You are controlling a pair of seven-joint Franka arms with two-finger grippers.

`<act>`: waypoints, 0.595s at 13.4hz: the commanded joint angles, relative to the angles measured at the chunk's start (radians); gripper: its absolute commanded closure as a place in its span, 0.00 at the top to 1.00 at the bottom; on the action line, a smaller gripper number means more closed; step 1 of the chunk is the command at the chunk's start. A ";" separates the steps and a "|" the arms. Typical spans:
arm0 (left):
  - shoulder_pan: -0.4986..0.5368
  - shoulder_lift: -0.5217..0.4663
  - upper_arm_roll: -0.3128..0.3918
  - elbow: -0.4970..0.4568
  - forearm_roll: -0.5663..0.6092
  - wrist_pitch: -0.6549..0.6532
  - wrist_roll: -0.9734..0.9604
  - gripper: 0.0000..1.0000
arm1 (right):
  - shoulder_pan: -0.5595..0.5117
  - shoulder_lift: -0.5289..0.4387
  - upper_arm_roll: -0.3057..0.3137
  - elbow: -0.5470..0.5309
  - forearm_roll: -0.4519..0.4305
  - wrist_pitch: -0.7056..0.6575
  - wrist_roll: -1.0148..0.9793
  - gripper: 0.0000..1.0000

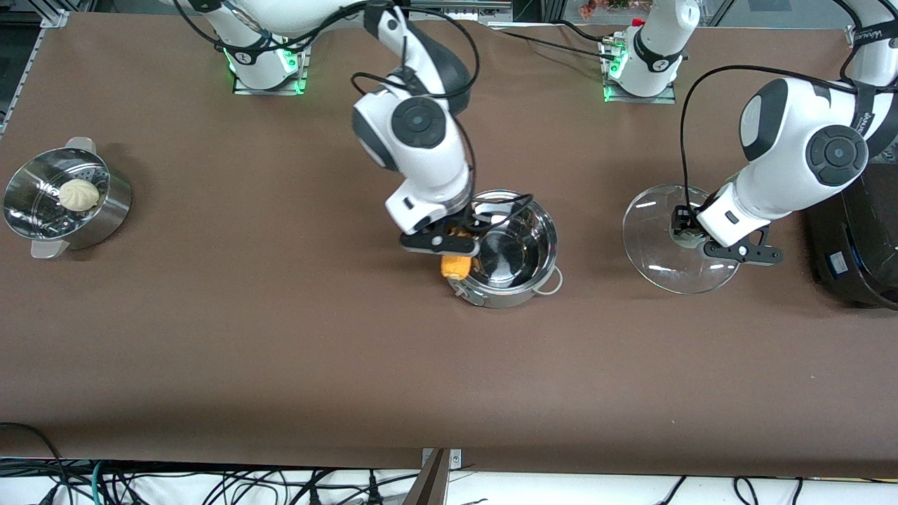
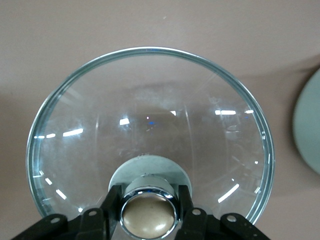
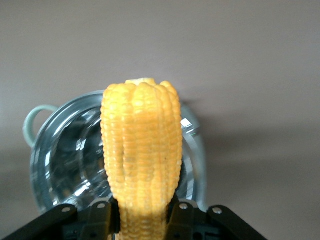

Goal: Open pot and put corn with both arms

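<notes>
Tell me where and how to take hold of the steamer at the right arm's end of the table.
Grip the steamer by one of its flat tab handles, coming straight down from above. The tabs stick out flat from the rim, thin enough for jaws to close over, while the round body is wide and a bun sits inside. This is a judgement from its shape.

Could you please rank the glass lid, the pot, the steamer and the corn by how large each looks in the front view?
1. Steamer and glass lid: alike.
2. Pot.
3. Corn, partly hidden.
</notes>
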 commanded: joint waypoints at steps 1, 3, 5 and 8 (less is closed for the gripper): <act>0.018 -0.059 0.033 -0.137 -0.017 0.140 0.082 0.00 | 0.048 0.053 -0.017 0.066 -0.039 0.009 0.025 0.00; 0.027 -0.055 0.067 -0.226 -0.017 0.265 0.112 0.00 | 0.077 0.099 -0.019 0.104 -0.046 0.007 0.025 0.00; 0.038 -0.044 0.081 -0.270 -0.020 0.318 0.119 0.00 | 0.096 0.151 -0.025 0.145 -0.048 0.010 0.025 0.00; 0.052 0.014 0.091 -0.303 -0.035 0.396 0.119 0.00 | 0.116 0.186 -0.025 0.169 -0.049 0.032 0.027 0.00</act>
